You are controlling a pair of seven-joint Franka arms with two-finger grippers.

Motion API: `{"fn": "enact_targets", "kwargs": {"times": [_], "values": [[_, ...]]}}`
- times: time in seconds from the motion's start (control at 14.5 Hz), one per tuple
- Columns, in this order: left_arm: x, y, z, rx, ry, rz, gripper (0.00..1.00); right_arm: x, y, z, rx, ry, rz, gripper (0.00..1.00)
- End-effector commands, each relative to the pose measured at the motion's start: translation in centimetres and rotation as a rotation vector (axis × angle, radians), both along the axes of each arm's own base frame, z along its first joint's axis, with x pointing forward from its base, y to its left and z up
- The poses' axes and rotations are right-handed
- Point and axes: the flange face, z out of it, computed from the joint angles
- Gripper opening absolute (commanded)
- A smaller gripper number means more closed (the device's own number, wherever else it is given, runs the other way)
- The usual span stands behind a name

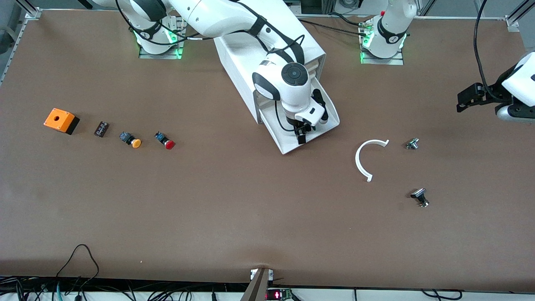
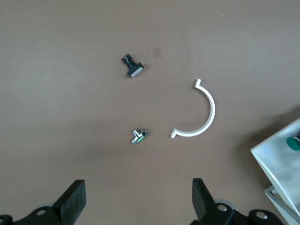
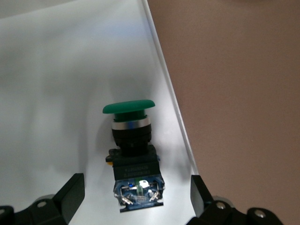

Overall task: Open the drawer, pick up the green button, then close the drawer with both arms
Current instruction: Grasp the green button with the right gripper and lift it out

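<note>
The white cabinet (image 1: 238, 58) stands mid-table between the arm bases. Its drawer (image 1: 285, 144) is pulled out toward the front camera. In the drawer (image 3: 56, 93) lies the button (image 3: 133, 154) on its side, with a green cap and a black-and-blue body. My right gripper (image 3: 137, 187) hangs low over it, open, one finger on each side of the button's body without touching. In the front view the right gripper (image 1: 301, 136) hides the button. My left gripper (image 1: 463, 100) waits open over the table at the left arm's end. The left wrist view catches the green button (image 2: 293, 141).
A white curved strip (image 1: 368, 159) and two small metal parts (image 1: 412, 144) (image 1: 420, 197) lie toward the left arm's end. Toward the right arm's end sit an orange box (image 1: 61, 120), a small black block (image 1: 101, 128), a yellow-capped button (image 1: 131, 140) and a red-capped button (image 1: 164, 141).
</note>
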Motion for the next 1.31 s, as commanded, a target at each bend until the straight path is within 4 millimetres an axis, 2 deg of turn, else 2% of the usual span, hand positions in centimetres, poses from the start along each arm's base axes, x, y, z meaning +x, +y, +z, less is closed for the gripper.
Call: {"fn": "enact_targets", "kwargs": {"times": [0.0,0.21,0.41,0.48,0.62,0.69,0.76,0.97,1.24], "values": [[0.6,1.6,1.5,-0.005,-0.030,0.037,1.00,-0.4,1.0,-0.4,-0.006,-0.025,0.023,0.99],[0.8,0.9,1.2,-0.002,-0.024,0.024,1.00,-0.4,1.0,-0.1,-0.005,-0.029,0.022,0.94],[0.7,1.1,0.8,-0.006,-0.012,0.028,1.00,-0.5,1.2,0.1,-0.002,-0.029,0.022,0.93],[0.7,1.0,0.9,-0.005,-0.014,0.026,1.00,-0.7,1.3,0.0,-0.002,-0.029,0.026,0.88],[0.7,0.5,1.1,-0.006,-0.017,0.017,1.00,-1.2,1.7,-0.1,0.001,-0.034,0.035,0.69],[0.7,0.5,1.1,-0.008,-0.017,0.019,1.00,-1.3,1.9,0.0,0.002,-0.046,0.043,0.67],[0.7,0.5,1.1,-0.009,-0.017,0.019,1.00,-1.2,2.2,0.4,0.026,-0.066,0.046,0.60],[0.7,0.3,1.1,-0.011,-0.017,0.016,1.00,-1.2,2.5,0.4,0.033,-0.116,0.069,0.33],[0.7,0.2,1.0,-0.011,-0.015,0.014,1.00,-1.1,2.4,0.9,0.010,-0.132,0.079,0.18]]}}
